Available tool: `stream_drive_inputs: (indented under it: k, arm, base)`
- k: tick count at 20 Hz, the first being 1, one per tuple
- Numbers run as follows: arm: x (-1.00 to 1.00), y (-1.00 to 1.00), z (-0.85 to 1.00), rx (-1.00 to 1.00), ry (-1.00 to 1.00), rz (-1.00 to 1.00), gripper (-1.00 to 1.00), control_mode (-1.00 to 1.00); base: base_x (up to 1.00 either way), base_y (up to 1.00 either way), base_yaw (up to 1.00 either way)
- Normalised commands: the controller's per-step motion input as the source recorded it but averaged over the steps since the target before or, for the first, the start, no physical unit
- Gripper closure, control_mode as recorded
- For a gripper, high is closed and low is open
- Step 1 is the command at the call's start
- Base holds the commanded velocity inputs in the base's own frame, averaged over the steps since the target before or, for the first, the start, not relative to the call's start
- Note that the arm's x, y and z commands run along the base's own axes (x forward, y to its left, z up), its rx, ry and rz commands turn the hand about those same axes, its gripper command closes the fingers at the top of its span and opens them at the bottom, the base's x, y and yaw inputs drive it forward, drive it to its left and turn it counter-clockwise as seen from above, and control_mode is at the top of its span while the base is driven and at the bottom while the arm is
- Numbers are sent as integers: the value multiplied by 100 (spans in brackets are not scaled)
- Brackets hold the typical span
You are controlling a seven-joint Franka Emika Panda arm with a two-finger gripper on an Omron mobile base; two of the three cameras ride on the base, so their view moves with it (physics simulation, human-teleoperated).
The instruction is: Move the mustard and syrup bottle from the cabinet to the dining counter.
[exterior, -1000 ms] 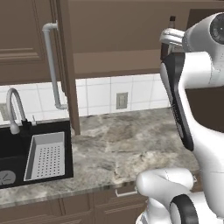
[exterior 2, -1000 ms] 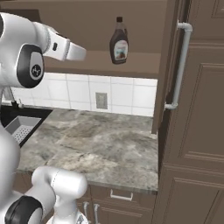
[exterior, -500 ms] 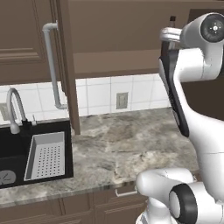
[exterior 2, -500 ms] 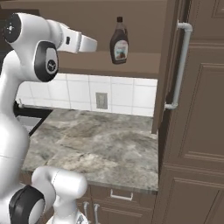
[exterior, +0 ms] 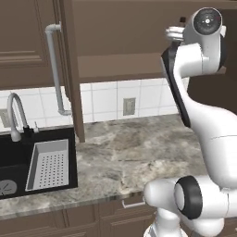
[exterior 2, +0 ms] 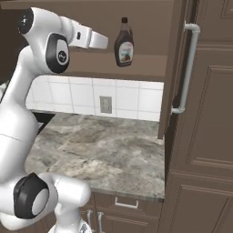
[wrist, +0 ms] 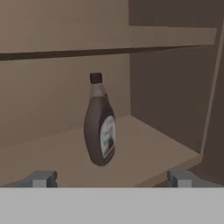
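The syrup bottle point(exterior 2: 124, 43), dark brown with a dark cap and a pale label, stands upright on the lower shelf of the open cabinet point(exterior 2: 141, 68). In the hand view the syrup bottle point(wrist: 100, 124) is straight ahead on the cabinet point(wrist: 148, 151) shelf, some way beyond the fingertips. My gripper point(exterior 2: 105, 43) is held at shelf height just left of the bottle, pointing at it. My gripper point(wrist: 111, 179) is open, with nothing between its fingers. The mustard and the dining counter are out of view.
A marbled counter point(exterior: 139, 152) runs under the cabinet, with a black sink point(exterior: 18, 162), a grey drain tray point(exterior: 48, 164) and a tap point(exterior: 14, 115) at the left. Open cabinet doors with silver bar handles point(exterior 2: 189, 68) point(exterior: 53, 69) stick out on both sides. Behind is a white tiled wall point(exterior 2: 127, 98).
The arm has risen and the hand has swung to the right, closer to the syrup bottle. The gripper has stayed open. The bottle has not moved.
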Motion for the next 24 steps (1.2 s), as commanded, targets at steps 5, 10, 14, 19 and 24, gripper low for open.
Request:
stream_drive_inputs:
  k: [5, 10, 14, 19, 24]
  arm:
    - [35, -25, 0, 0, 7, -8, -100, -100]
    - [26, -15, 0, 0, 5, -5, -100, -100]
    - [29, -4, 0, 0, 2, -1, -100, -100]
    - [41, 0, 0, 0, 2, 0, -100, -100]
    - [43, -3, 0, 2, 1, 0, -100, -100]
  base:
    - [0, 0, 0]
    - [0, 0, 0]
    - [0, 0, 0]
    - [0, 0, 0]
    - [0, 0, 0]
